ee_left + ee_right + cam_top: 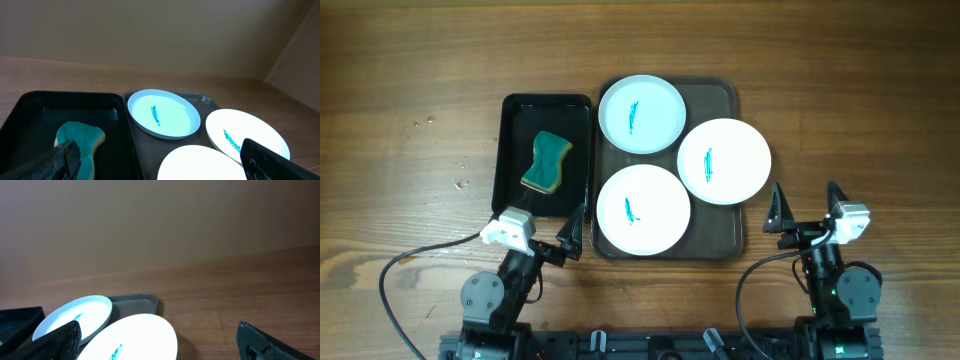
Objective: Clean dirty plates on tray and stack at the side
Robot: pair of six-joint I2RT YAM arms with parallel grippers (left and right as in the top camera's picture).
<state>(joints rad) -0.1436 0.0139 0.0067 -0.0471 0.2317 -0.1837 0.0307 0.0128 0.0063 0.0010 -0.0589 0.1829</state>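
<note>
Plates, three white ones, are sitting on the brown tray point(715, 228) mid-worktop, slightly toward the near edge: far plate point(641, 114), near plate point(643, 209), and right plate point(724, 161), which is overhanging the tray's right rim. Each is showing a short blue-green smear at its centre and otherwise looking clean and glossy; none is stacked aside yet. The sponge point(547, 161) is lying in the black bin point(548, 100) just left of the tray, likely so my left gripper point(542, 232) can be reaching it first. I'm holding my left gripper and my right gripper point(807, 212) spread wide and empty by the near edge, leaving the plates unobstructed.
</note>
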